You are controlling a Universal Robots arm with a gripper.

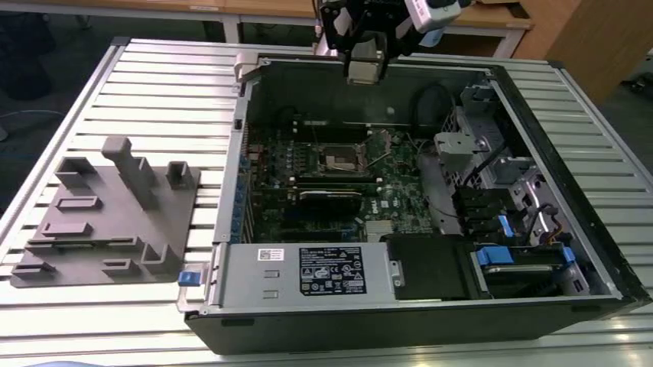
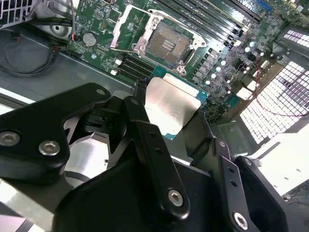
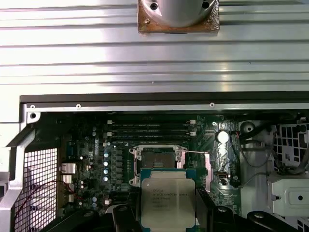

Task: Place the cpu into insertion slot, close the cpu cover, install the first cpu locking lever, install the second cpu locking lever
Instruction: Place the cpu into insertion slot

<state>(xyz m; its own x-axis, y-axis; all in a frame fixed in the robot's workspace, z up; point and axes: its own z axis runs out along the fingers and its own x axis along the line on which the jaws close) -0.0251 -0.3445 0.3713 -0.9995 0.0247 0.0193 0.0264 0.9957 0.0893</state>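
The black two-fingered gripper (image 3: 167,215) is clenched on the flat, square, grey-topped cpu (image 3: 167,195), gripping two opposite edges. It hangs above one long wall of the open black computer case (image 1: 296,84). The silver-rimmed square insertion slot (image 3: 158,159) lies uncovered below and ahead, mid-board, well apart from the chip.

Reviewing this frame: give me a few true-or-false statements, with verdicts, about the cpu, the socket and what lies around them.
1. The gripper holds the cpu. True.
2. The cpu sits in the insertion slot. False: the slot is empty, and the cpu is held clear of it.
3. The computer case lies open on the slatted table. True.
4. The grey fixture block lies on the exterior view's right of the case. False: it lies on that view's left.
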